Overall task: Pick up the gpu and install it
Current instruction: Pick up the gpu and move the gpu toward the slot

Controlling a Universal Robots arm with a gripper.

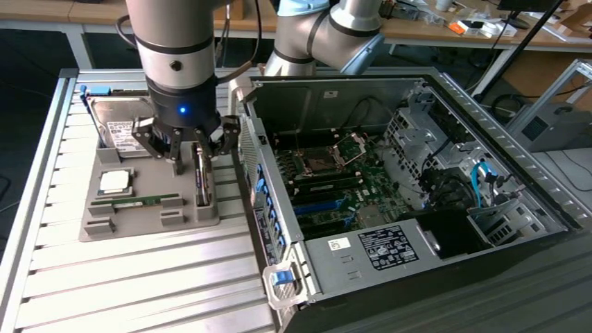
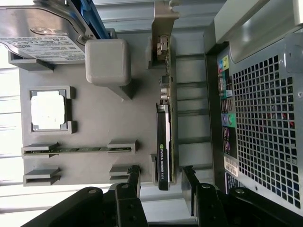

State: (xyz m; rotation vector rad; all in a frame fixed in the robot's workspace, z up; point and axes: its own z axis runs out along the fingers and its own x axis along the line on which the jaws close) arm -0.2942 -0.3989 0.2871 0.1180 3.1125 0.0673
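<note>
The gpu (image 1: 202, 182) stands on its long edge in a slot at the right side of the grey parts tray (image 1: 138, 222), beside the computer case. In the wrist view the gpu (image 2: 164, 142) is a thin dark card with a silver end bracket. My gripper (image 1: 196, 158) hangs straight over it, just above the tray. Its black fingers (image 2: 133, 176) are open and straddle one end of the card, with a gap on each side. My gripper (image 2: 161, 178) holds nothing.
The tray (image 2: 118, 113) also carries a silver hard drive (image 1: 123, 123), a square processor (image 1: 115, 182) and a green memory stick (image 1: 144, 202). The open computer case (image 1: 518, 180) lies at the exterior view's right, its motherboard (image 1: 333, 184) exposed. The case's perforated rear wall (image 2: 265, 123) is close to the card.
</note>
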